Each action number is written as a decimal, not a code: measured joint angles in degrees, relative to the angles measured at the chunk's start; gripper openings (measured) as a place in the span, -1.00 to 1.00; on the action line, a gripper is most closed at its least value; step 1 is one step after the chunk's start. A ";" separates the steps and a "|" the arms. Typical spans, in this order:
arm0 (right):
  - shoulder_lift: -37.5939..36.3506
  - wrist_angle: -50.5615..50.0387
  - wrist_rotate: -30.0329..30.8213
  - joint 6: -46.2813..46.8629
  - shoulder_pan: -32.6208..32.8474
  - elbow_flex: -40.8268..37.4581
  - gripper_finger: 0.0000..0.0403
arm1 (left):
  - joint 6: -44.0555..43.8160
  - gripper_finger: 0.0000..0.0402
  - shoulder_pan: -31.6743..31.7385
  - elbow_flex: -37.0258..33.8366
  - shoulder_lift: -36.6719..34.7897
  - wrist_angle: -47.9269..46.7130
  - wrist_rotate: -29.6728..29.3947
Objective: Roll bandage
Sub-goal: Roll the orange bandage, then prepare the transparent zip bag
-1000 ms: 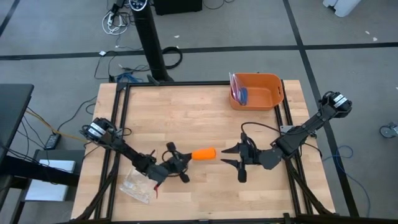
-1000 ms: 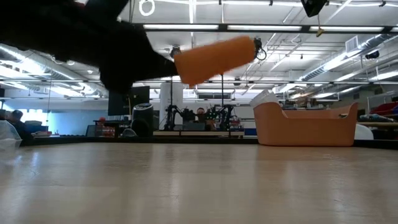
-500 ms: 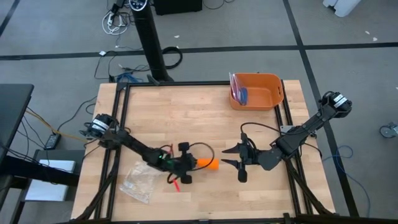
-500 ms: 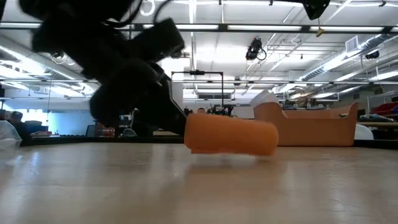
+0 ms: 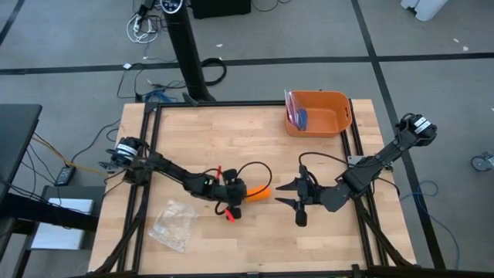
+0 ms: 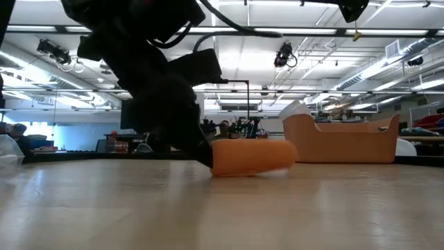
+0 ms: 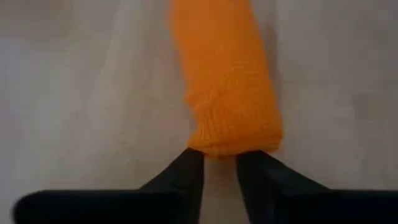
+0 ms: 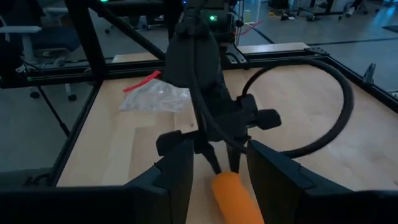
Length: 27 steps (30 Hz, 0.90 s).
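Rolled bright orange cloth bandage (image 5: 255, 193) lies mid-frame on the wooden bench (image 5: 231, 139). Left gripper (image 7: 217, 163) has released it, fingers parted at its end; right gripper (image 5: 287, 194) hovers open beside it.

- The bandage (image 5: 257, 193) is bright, plain orange, with a fine knitted ribbing in the left wrist view (image 7: 225, 81).
- The bin (image 5: 318, 113) is orange too, slightly duller, holding something blue and red at one side.
- The table (image 5: 231, 139) is pale wood in plank stripes, framed in black.
- The plastic bag (image 5: 173, 225) is clear and crinkled.
- Both arms are black; the left gripper (image 5: 231, 202) carries small red marks.
- The floor (image 5: 77, 46) is grey with dark lines.
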 joint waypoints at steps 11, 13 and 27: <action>0.00 -0.30 -0.30 0.11 -0.04 0.00 -0.25 | -2.76 -0.08 -0.23 2.79 -0.11 -12.29 0.71; 0.00 -0.33 -0.31 0.11 -0.04 0.00 -0.25 | -1.86 -0.07 -0.55 5.05 0.02 -17.03 -0.61; 0.00 -5.31 -3.17 4.66 0.09 0.00 -0.25 | -11.76 -0.06 -11.86 15.34 0.15 -52.65 -10.03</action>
